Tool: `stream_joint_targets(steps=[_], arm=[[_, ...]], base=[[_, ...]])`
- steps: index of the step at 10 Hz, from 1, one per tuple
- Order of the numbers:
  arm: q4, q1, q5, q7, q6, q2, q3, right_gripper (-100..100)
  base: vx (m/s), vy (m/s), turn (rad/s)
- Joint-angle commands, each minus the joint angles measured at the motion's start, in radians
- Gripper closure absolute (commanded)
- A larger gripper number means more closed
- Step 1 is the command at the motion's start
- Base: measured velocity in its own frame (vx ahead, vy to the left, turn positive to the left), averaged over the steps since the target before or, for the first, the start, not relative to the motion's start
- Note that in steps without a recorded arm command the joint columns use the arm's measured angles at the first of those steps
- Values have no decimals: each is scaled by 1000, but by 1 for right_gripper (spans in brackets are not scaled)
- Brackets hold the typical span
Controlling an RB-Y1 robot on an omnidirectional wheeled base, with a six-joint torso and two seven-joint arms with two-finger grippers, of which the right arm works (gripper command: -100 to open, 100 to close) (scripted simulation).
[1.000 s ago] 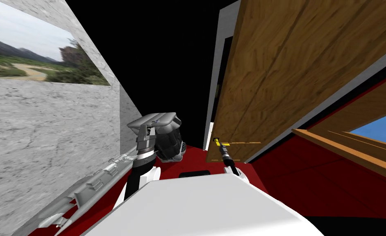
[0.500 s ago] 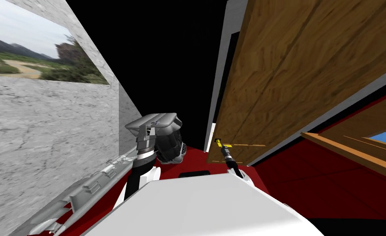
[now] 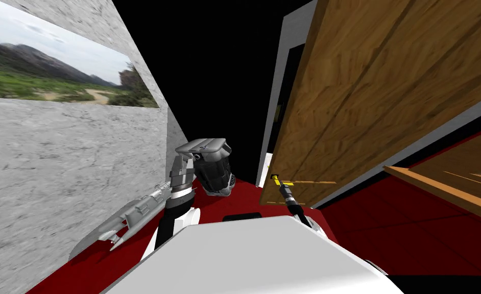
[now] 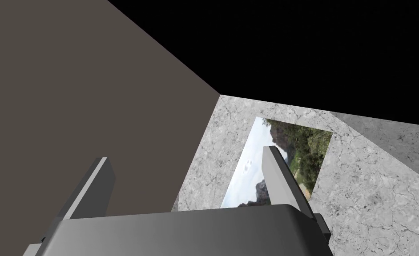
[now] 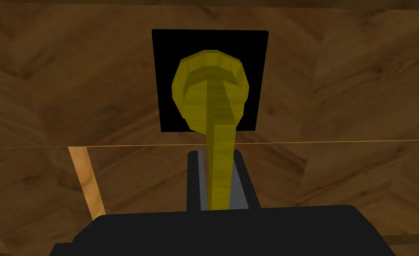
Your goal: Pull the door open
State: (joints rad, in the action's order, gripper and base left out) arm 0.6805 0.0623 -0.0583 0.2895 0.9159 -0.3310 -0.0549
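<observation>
Yellow handle (image 5: pixel 209 89) is clenched between the right pincer's (image 5: pixel 217 155) blades, gripped out along the lever, away from its black plate (image 5: pixel 168 80), likely for leverage. Wooden door (image 3: pixel 367 92), ahead to my right, stands ajar from its grey frame (image 3: pixel 272 102), so the pull looks partly done. Left pincer (image 4: pixel 186 154) hangs released, idle by the wall (image 3: pixel 55 168).

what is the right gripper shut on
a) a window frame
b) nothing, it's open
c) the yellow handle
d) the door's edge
c: in the right wrist view the right gripper has its fingers pressed on both sides of the handle on the door.
</observation>
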Motion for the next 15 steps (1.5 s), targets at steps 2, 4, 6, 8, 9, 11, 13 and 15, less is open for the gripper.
stream_joint_targets(steps=[2,4,6,8,9,11,13,15], arm=[[9,45,11,48,48,-32,26,100],[-4,45,9,55,57,-44,24,100],[-17,72,17,81,103,-63,38,100],[-25,91,22,99,138,-78,47,100],[-29,101,25,108,156,-86,51,100],[-37,119,30,125,189,-101,60,100],[-42,131,33,137,213,-111,66,100],[-41,143,35,139,218,-112,69,100]], base=[[-251,-54,210],[-186,-60,126],[-192,-58,177],[-210,-56,169],[-197,-47,150],[-211,-68,165],[-168,-60,105],[-88,-34,91]])
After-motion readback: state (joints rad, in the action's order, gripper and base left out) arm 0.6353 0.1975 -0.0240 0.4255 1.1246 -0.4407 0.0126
